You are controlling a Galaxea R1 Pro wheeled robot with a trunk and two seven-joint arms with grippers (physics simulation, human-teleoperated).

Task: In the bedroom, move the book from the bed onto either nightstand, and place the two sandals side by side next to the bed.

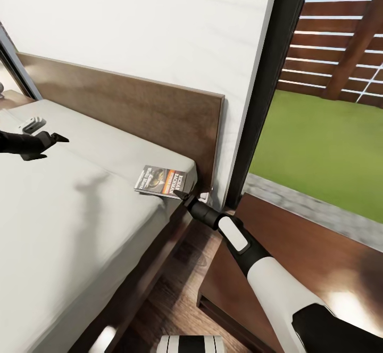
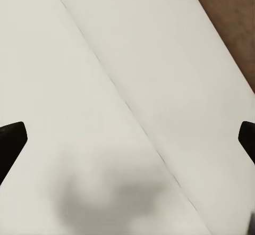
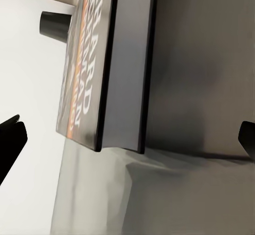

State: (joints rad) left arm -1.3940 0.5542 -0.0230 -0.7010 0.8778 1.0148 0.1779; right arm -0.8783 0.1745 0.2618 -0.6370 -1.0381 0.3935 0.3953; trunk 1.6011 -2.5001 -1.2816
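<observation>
The right wrist view is showing the book's (image 3: pixel 106 65) thick edge just ahead of the spread right gripper (image 3: pixel 127 134), arm reaching low.

Books: one (image 1: pixel 161 181), a thick hardcover with an orange band.
Beds: one (image 1: pixel 80 225), with one light-grey mattress and one dark-brown headboard (image 1: pixel 138 103).
Nightstands: two (image 1: pixel 314 268), a dark-brown glossy cabinet and one partly in view beyond the bed.
Windows: one (image 1: pixel 330 87), black-framed, with one slatted brown fence and grass behind it.
Robot arms: two, each ending in one gripper; left gripper (image 1: pixel 50 140), right gripper (image 1: pixel 183 196).
Small white-and-grey items on the mattress: one (image 1: pixel 32 124), kind not clear.
</observation>
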